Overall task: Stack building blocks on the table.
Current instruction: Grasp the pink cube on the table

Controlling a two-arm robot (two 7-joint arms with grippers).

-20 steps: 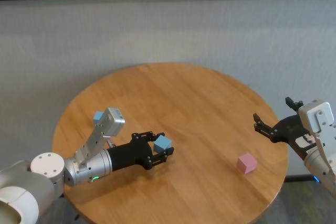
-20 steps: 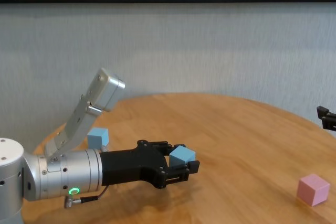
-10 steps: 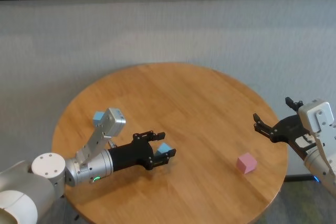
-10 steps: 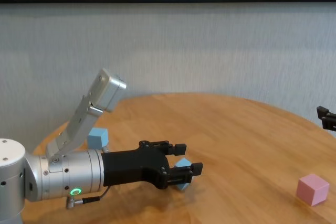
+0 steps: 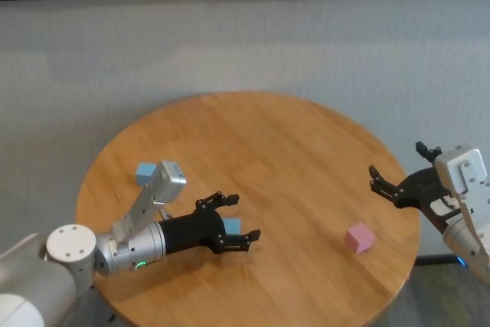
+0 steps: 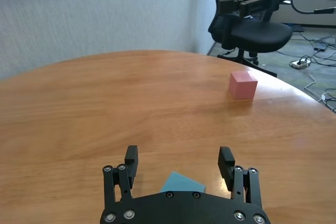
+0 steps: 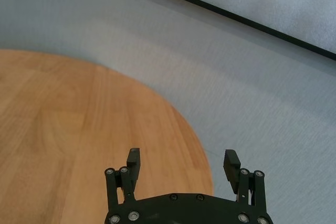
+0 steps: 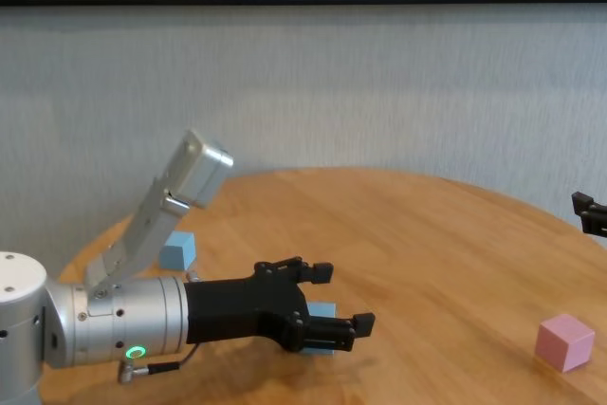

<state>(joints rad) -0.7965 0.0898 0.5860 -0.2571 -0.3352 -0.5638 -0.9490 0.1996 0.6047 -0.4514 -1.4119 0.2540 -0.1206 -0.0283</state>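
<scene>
Left hand released blue block.

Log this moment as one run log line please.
left gripper: open around blue block on table | right gripper: open, parked at table edge | pink block: untouched | stack: not yet begun
</scene>
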